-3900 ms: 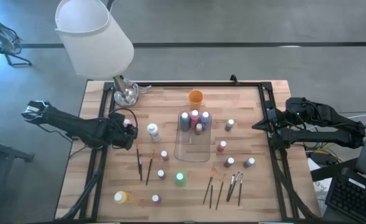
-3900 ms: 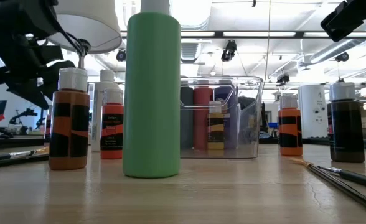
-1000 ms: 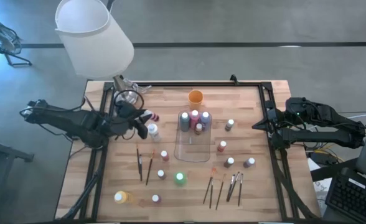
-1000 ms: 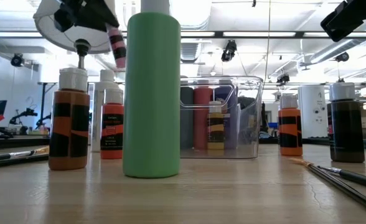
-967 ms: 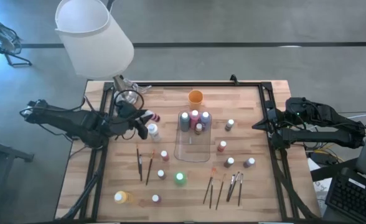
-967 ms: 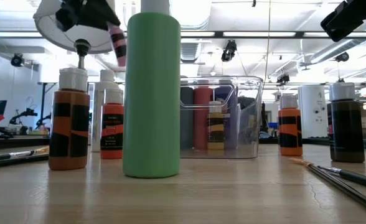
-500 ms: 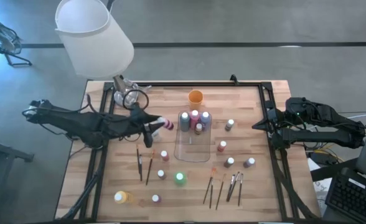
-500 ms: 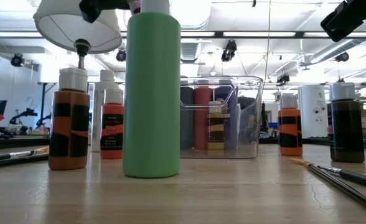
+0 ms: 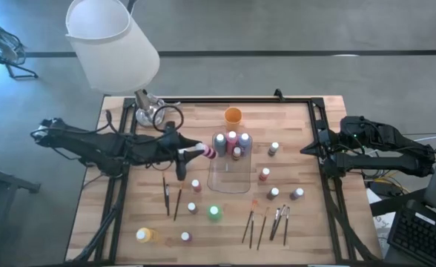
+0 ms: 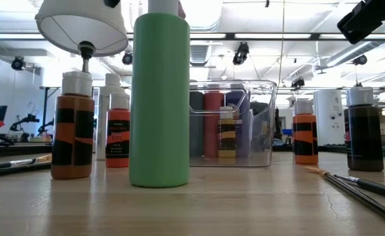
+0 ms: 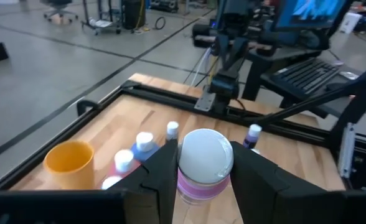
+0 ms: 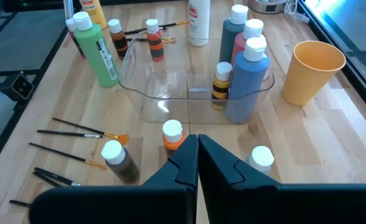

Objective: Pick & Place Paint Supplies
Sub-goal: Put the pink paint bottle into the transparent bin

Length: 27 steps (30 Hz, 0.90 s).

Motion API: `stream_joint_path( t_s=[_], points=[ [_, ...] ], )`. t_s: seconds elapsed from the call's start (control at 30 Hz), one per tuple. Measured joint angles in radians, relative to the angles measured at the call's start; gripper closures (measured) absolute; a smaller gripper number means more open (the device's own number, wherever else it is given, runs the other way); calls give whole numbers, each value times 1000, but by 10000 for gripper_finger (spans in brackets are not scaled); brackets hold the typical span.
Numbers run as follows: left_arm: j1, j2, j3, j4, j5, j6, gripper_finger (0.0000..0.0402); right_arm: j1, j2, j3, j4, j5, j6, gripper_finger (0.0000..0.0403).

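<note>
The left gripper (image 9: pixel 197 151) clamps a pink bottle (image 9: pixel 209 151), lying sideways. The tray (image 9: pixel 229 182) sits just ahead. The right gripper (image 12: pixel 197 163), fingers together, waits far off.

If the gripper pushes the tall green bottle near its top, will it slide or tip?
The green bottle probably tips: it is tall and narrow. On its side it would likely roll, being round. The wooden table looks smooth, so a low push may slide it.

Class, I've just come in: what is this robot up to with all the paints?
The left gripper holds a pink bottle in the air beside the clear tray, which already holds four bottles at its far end. The right gripper waits shut at the table's right edge. Other bottles and the brushes lie loose on the table.
</note>
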Motion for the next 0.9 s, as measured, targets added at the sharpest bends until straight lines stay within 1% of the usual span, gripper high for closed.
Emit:
stream_joint_path(
  t_s=[0.23,0.47,0.9],
  points=[
    [-40,71,105,-7,6,72,271,0,0,0,0,0,0,394],
    [-100,179,235,-63,6,130,271,0,0,0,0,0,0,394],
    [-192,363,479,-277,2,120,271,0,0,0,0,0,0,394]
  ],
)
